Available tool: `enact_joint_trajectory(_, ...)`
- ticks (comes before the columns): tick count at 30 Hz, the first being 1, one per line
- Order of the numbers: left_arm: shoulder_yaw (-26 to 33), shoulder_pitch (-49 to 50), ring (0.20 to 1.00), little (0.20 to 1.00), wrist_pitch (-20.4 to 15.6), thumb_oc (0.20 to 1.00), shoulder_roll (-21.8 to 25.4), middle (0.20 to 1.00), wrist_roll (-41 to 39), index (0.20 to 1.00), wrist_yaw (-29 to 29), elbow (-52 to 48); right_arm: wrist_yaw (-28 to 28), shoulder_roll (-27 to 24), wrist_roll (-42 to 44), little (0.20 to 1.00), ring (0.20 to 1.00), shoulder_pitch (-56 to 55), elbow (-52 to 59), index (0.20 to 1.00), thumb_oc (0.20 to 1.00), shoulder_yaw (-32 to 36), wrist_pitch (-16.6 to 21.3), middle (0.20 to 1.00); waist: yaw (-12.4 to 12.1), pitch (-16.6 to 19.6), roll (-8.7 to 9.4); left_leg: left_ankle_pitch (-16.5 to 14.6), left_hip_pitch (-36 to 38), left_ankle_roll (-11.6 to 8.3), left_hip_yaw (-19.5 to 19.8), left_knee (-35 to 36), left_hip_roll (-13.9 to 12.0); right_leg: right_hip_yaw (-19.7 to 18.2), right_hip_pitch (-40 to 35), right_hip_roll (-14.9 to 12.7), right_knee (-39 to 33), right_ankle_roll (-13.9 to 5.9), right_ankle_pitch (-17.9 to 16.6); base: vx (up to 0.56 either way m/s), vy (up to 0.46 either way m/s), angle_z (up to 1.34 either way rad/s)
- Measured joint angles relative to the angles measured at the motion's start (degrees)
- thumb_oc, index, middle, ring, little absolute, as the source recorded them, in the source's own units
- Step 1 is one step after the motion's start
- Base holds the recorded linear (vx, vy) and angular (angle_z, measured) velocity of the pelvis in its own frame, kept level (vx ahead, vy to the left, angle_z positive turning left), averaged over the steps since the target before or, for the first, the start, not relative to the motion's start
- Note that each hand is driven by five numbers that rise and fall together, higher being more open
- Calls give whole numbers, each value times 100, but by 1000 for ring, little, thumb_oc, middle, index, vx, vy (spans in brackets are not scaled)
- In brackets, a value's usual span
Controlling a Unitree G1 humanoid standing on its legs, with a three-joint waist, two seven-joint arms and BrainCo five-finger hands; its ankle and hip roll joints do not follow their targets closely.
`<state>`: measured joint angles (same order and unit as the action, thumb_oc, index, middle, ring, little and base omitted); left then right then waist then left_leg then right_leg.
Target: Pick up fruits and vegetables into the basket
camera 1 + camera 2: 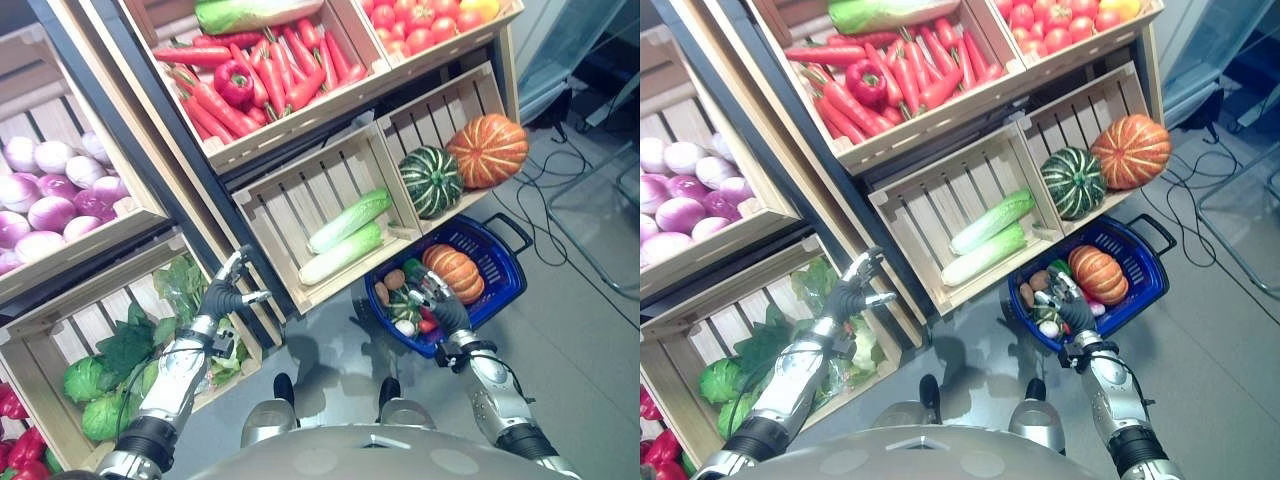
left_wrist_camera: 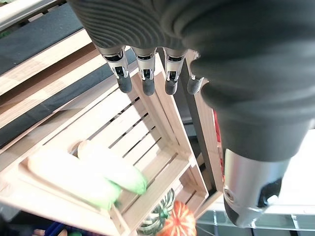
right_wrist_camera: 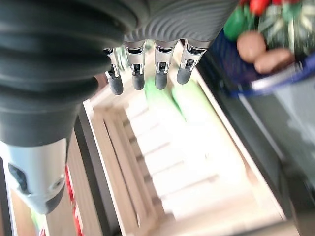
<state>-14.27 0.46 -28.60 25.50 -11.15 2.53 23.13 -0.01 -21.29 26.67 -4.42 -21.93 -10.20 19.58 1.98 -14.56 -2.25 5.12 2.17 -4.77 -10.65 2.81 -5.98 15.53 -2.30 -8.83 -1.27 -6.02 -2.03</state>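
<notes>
A blue basket [image 1: 508,283] stands on the floor below the crates. It holds a small orange pumpkin [image 1: 455,270], brown potatoes [image 1: 393,280] and other small produce. My right hand [image 1: 440,303] hovers over the basket's near left corner, open and holding nothing, its fingers [image 3: 147,73] straight. My left hand [image 1: 226,292] is raised in front of the dark post between the crates, open and holding nothing, its fingers [image 2: 145,73] straight too. Two long pale-green cabbages [image 1: 348,222] [image 1: 340,255] lie in the slatted crate [image 1: 290,200] between the hands.
A green striped pumpkin [image 1: 430,180] and a large orange pumpkin [image 1: 487,150] sit in the crate beside the basket. Above are carrots [image 1: 270,80] with a red pepper [image 1: 234,82], and tomatoes [image 1: 420,25]. Purple onions [image 1: 55,190] and leafy greens [image 1: 120,350] fill the left crates.
</notes>
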Motion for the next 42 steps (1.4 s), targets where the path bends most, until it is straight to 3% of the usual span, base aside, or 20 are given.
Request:
enact_joint_trajectory(4, -138, -869, 1000, 1000, -44, 1000, 352, 1000, 687, 1000, 1243, -191, -1207, -290, -574, 1000, 1000, 585, 467, 1000, 1000, 46, 131, 1000, 153, -544, -61, -3, -555, 54, -68, -366, 1, -201, 784, -93, 694, 44, 131, -136, 7, -14)
enact_joint_trajectory(8, -341, -1796, 1000, 1000, 63, 1000, 471, 1000, 1162, 1000, 2232, -153, -1935, -474, -851, 1000, 1000, 1065, 661, 1000, 1000, 34, 129, 1000, 313, -1018, -64, -18, -967, 76, -194, -700, 4, -449, 1563, -218, 1626, 97, 452, -66, -8, -16)
enact_joint_trajectory(11, -416, -2368, 1000, 1000, 239, 1000, 499, 1000, 1372, 1000, 2651, -137, -2188, -643, -886, 1000, 1000, 1260, 711, 1000, 1000, 17, 52, 1000, 428, -1262, -63, -28, -1309, 59, -312, -919, -4, -632, 2147, -268, 2188, 171, 620, -72, 84, -14)
enact_joint_trajectory(13, -550, -2898, 1000, 1000, 459, 1000, 633, 1000, 1477, 1000, 2981, 78, -2239, -815, -901, 1000, 1000, 1422, 857, 1000, 1000, -12, -139, 1000, 528, -1333, -81, -47, -1672, 69, -433, -1100, 25, -813, 2701, -326, 2576, 200, 721, -40, 95, -25)
enact_joint_trajectory(15, -540, -3443, 1000, 1000, 736, 1000, 660, 1000, 1519, 1000, 3250, 331, -2233, -957, -995, 1000, 1000, 1704, 881, 1000, 1000, -56, -356, 1000, 720, -1633, -160, -48, -1814, 63, -488, -1232, 17, -924, 2937, -323, 2788, 228, 725, -26, 71, -22)
enact_joint_trajectory(22, -594, -4516, 1000, 1000, 1417, 1000, 622, 1000, 1534, 1000, 3808, 651, -1967, -1222, -1038, 1000, 1000, 1829, 1076, 1000, 1000, -451, -735, 1000, 1097, -1678, -235, -53, -2332, -56, -712, -1469, -119, -1233, 3805, -168, 3291, 422, 822, -12, -11, -20)
enact_joint_trajectory(30, -619, -5290, 1000, 1000, 2206, 1000, 602, 1000, 1482, 1000, 4257, 1455, -1701, -1386, -1033, 1000, 1000, 1828, 1301, 1000, 1000, -624, -903, 1000, 1310, -1679, -239, -43, -2721, -232, -769, -1647, -263, -1380, 4469, -12, 3763, 617, 1039, 59, -6, -10)
enact_joint_trajectory(42, -616, -6330, 1000, 1000, 3244, 1000, 577, 1000, 140, 1000, 4388, 2954, -1595, -1623, -980, 1000, 1000, 1815, 1583, 1000, 1000, -640, -1096, 1000, 1567, -1678, -240, 63, -3091, -398, -808, -1551, -339, -1514, 5121, 161, 4050, 746, 1129, 21, 2, -7)
